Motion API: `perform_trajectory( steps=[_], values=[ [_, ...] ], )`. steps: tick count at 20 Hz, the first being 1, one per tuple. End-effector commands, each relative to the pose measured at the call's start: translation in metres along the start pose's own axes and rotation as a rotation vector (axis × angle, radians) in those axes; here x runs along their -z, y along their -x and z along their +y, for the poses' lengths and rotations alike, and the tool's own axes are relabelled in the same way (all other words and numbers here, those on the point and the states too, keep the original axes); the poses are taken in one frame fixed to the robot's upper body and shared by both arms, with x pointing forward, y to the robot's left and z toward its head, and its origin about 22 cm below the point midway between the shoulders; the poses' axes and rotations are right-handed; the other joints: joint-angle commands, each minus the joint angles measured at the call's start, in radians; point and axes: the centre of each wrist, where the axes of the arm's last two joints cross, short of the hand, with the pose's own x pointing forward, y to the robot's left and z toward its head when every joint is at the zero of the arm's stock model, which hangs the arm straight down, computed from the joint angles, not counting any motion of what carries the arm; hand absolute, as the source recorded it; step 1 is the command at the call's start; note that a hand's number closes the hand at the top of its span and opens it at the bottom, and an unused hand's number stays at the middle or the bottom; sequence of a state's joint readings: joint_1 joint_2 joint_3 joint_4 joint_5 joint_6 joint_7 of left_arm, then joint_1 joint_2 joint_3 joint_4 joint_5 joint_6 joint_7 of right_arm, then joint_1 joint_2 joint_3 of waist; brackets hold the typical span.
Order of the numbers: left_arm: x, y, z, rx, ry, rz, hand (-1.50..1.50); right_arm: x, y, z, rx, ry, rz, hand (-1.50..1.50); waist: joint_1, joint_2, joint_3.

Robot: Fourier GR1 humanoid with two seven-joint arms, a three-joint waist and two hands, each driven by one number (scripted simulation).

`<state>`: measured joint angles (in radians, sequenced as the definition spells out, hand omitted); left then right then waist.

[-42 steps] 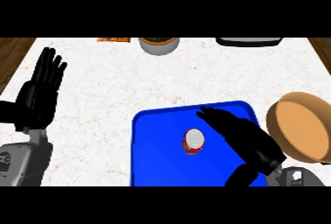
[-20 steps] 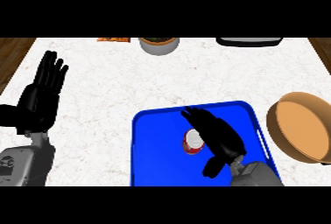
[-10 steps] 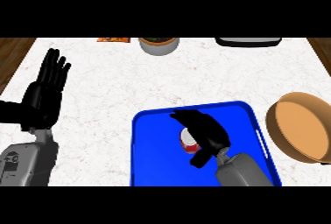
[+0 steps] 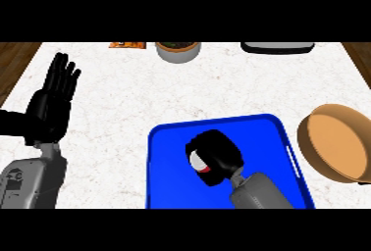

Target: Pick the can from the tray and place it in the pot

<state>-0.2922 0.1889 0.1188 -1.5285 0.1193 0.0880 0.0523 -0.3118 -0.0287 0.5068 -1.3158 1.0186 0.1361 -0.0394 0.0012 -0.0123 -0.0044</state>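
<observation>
Since the earlier frame the right hand had curled around the can on the tray, hiding its axis, while the left hand rested open.

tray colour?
Blue tray, seen in the head view, under the right hand.
</observation>
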Motion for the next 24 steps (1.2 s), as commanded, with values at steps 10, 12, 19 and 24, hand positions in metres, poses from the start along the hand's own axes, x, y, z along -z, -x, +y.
perform_trajectory(
  steps=[10,12,19,24],
  values=[
    [0.003,-0.014,0.003,-0.004,0.016,0.001,0.0,-0.001,-0.033,-0.051,-0.081,0.241,0.25,1.5,0.012,0.009,0.004],
    [0.004,0.001,-0.008,-0.006,0.02,-0.001,0.0,0.012,-0.011,-0.063,-0.052,0.328,0.481,1.5,0.026,0.021,0.003],
    [0.005,-0.003,-0.023,-0.016,0.08,-0.004,0.0,0.042,-0.006,-0.136,-0.051,0.639,0.988,1.5,0.068,0.02,-0.001],
    [0.007,-0.003,-0.019,-0.003,0.058,-0.004,0.0,0.068,-0.034,-0.187,-0.159,0.878,1.23,1.5,0.073,0.018,-0.001]
  ],
)
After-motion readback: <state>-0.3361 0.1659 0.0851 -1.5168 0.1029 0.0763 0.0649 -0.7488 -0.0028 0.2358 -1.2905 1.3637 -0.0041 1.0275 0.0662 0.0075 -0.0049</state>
